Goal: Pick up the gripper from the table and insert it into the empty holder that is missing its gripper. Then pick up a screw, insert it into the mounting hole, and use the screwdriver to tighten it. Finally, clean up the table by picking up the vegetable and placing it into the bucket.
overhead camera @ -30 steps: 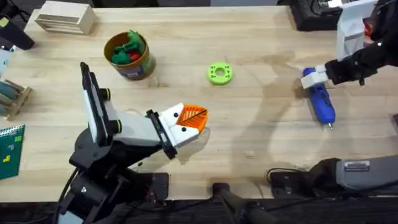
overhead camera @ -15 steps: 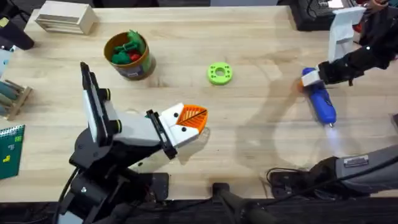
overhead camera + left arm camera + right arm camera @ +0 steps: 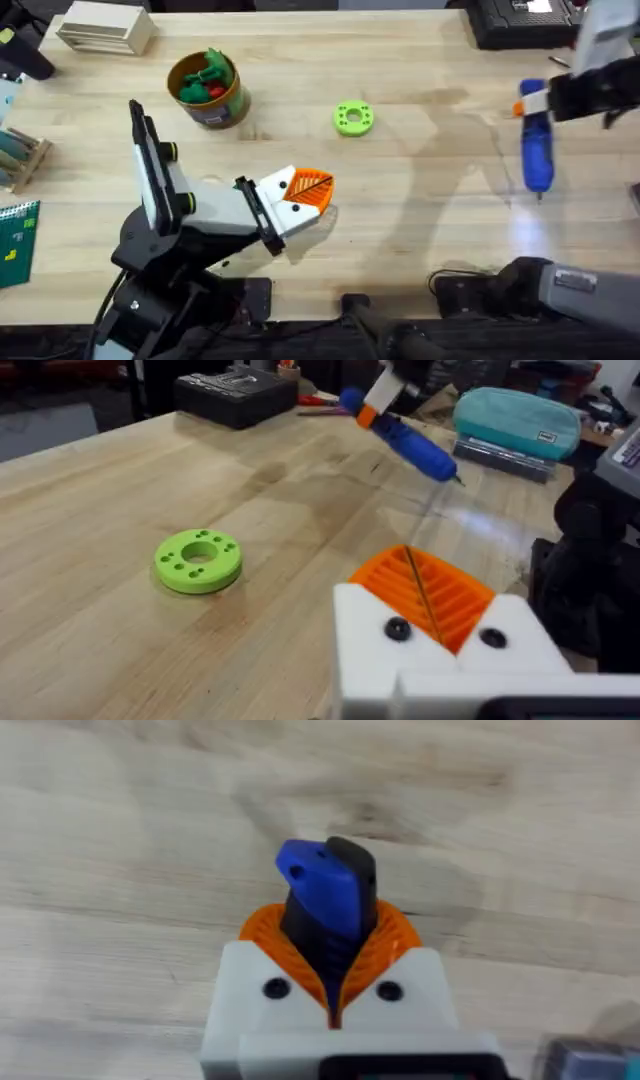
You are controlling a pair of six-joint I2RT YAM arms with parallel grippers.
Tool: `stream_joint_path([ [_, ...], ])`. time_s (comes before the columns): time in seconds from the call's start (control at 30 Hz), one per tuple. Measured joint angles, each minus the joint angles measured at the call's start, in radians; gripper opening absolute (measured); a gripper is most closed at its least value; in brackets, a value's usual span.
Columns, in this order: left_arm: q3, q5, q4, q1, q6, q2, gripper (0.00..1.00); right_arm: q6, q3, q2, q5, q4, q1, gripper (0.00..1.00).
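Blue pen-shaped electric screwdriver point(image 3: 535, 140) hangs off the wooden tabletop point(image 3: 420, 200) at the right of the overhead frame, long axis roughly vertical in frame, metal tip toward the lower edge. Right gripper point(image 3: 560, 100) is clamped on its upper end; the wrist view shows orange ribbed pads point(image 3: 385, 935) pressed on both sides. Left gripper point(image 3: 310, 192) sits at lower centre, well apart to the screwdriver's left, pads nearly together, holding nothing visible. Judgement: the right arm must carry the tip across leftward.

My left gripper point(image 3: 312, 190) had white finger blocks, orange ribbed pads, black screws; both arms were black.
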Motion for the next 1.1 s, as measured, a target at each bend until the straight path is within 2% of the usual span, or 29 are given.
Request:
stream_joint_path([
  [0.17, 0.000, 0.000, 0.000, 0.000, 0.000, 0.000, 0.005, 0.045, -0.002, -0.206, -0.019, 0.003, -0.004, 0.031],
  [0.2, 0.000, 0.000, 0.000, 0.000, 0.000, 0.000, 0.005, 0.087, -0.015, -0.332, -0.055, 0.038, -0.004, 0.031],
  [0.4, 0.000, 0.000, 0.000, 0.000, 0.000, 0.000, 0.005, 0.180, -0.131, -0.617, -0.169, 0.137, 0.010, 0.031],
  [0.5, 0.000, 0.000, 0.000, 0.000, 0.000, 0.000, 0.005, 0.222, -0.213, -0.747, -0.257, 0.237, 0.061, 0.031],
  [0.53, 0.000, 0.000, 0.000, 0.000, 0.000, 0.000, 0.005, 0.306, -0.282, -0.841, -0.343, 0.391, 0.136, 0.031],
  [0.57, 0.000, 0.000, 0.000, 0.000, 0.000, 0.000, 0.005, 0.351, -0.303, -0.864, -0.367, 0.458, 0.171, 0.031],
  [0.77, 0.000, 0.000, 0.000, 0.000, 0.000, 0.000, 0.005, 0.556, -0.374, -0.871, -0.432, 0.728, 0.397, 0.031],
  [1.1, 0.000, 0.000, 0.000, 0.000, 0.000, 0.000, 0.005, 0.645, -0.391, -0.696, -0.457, 1.112, 0.854, 0.031],
])
